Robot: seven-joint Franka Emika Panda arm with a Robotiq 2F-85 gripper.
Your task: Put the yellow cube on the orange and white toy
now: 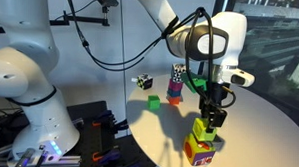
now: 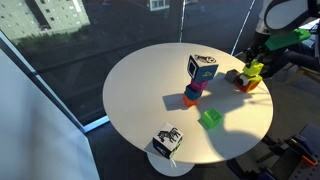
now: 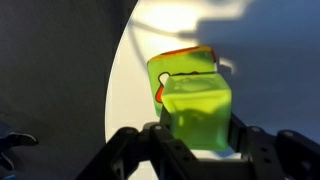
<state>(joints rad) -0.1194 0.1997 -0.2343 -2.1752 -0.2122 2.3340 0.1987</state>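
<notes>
Gripper [image 1: 210, 122] clamped on the yellow cube [image 1: 205, 129], jaws closed against two opposite side faces, arm coming down from above. Cube sits right over the orange and white toy [image 1: 198, 151], near the table [image 1: 263, 138] edge. In both exterior views the two look stacked, but I can't tell whether the cube's bottom face is touching the toy's top or hanging just above it. Wrist view: lime cube [image 3: 195, 108] fills the middle, dark fingers [image 3: 165, 146] hug its lower sides, and an orange edge of the toy [image 3: 186, 53] peeks out behind it. Cube looks small, light and rigid, with smooth plain faces, probably a bit slippery, so a flat pinch on parallel faces near mid-height is the right hold, and that's what it has. It's smaller than the toy, so there's margin, but a light block can tip or skate off if released off-centre or from a height. Toy looks light too and could get nudged by a downward push. Judgement: placing step, nearly done, needs seating square and a clean opening. Elsewhere on the table, well apart: green cube [image 2: 211, 119], stack with checkered top [image 2: 200, 76], black-and-white patterned block [image 2: 167, 141] at the far rim.
</notes>
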